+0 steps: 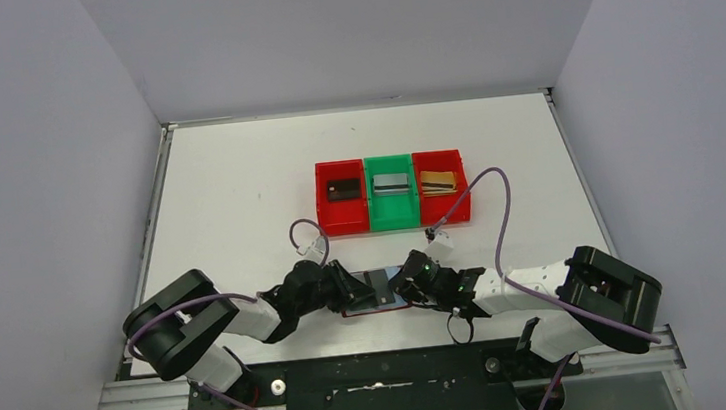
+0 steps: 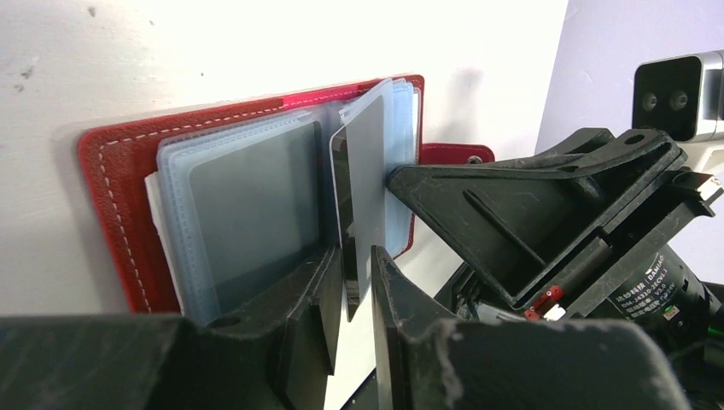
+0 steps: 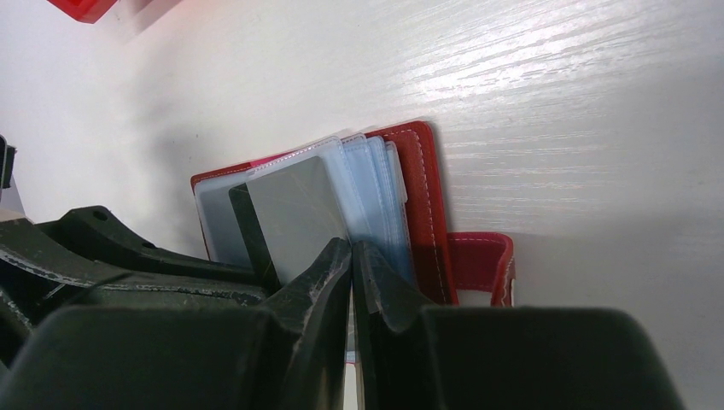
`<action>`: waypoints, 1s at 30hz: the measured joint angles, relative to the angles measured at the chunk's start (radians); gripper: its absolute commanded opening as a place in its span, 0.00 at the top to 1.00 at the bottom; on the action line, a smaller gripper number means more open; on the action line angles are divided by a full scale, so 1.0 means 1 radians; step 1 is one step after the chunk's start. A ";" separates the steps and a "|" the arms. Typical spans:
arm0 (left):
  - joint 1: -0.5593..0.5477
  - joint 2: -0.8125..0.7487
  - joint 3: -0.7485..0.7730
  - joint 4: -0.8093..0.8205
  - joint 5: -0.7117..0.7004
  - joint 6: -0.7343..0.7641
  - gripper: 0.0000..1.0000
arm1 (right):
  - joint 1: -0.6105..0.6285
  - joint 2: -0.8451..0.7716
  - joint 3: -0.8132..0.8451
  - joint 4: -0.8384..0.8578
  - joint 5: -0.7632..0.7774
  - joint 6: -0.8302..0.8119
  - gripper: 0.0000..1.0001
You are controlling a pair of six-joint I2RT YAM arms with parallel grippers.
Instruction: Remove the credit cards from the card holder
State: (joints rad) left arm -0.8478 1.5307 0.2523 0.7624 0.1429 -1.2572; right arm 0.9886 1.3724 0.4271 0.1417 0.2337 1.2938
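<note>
The dark red card holder [image 1: 377,304] lies open near the table's front edge, between both grippers. In the left wrist view its cover [image 2: 115,213] and clear sleeves [image 2: 248,213] show. A silver-grey credit card [image 2: 369,188] stands partly out of a sleeve. My left gripper [image 2: 357,256] is closing on the card's lower edge. My right gripper [image 3: 352,249] is shut on a sleeve page of the holder [image 3: 423,205], beside the same card [image 3: 294,218]. The red clasp tab [image 3: 482,265] lies to the right.
Three open bins stand behind the holder: a red one [image 1: 343,217] with a black card [image 1: 342,189], a green one [image 1: 392,214] with a silver card [image 1: 390,183], and a red one [image 1: 443,207] with a gold card [image 1: 437,181]. Walls enclose the table.
</note>
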 measured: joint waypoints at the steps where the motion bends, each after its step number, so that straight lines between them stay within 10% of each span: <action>1: 0.000 0.006 0.000 0.007 0.000 -0.004 0.84 | 0.000 0.000 0.000 0.000 0.000 0.000 0.93; 17: 0.005 0.001 -0.035 0.062 -0.001 -0.018 1.00 | -0.002 -0.010 -0.013 0.008 -0.006 0.003 0.93; 24: 0.012 -0.044 -0.061 0.047 -0.011 -0.010 0.74 | -0.006 -0.011 -0.017 0.015 -0.011 0.003 0.93; 30: 0.012 -0.028 -0.058 0.068 0.001 -0.011 0.71 | -0.006 -0.011 -0.019 0.020 -0.016 0.003 0.93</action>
State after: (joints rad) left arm -0.8356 1.5028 0.1940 0.8307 0.1440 -1.2682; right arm 0.9821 1.3613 0.4084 0.1619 0.2176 1.2964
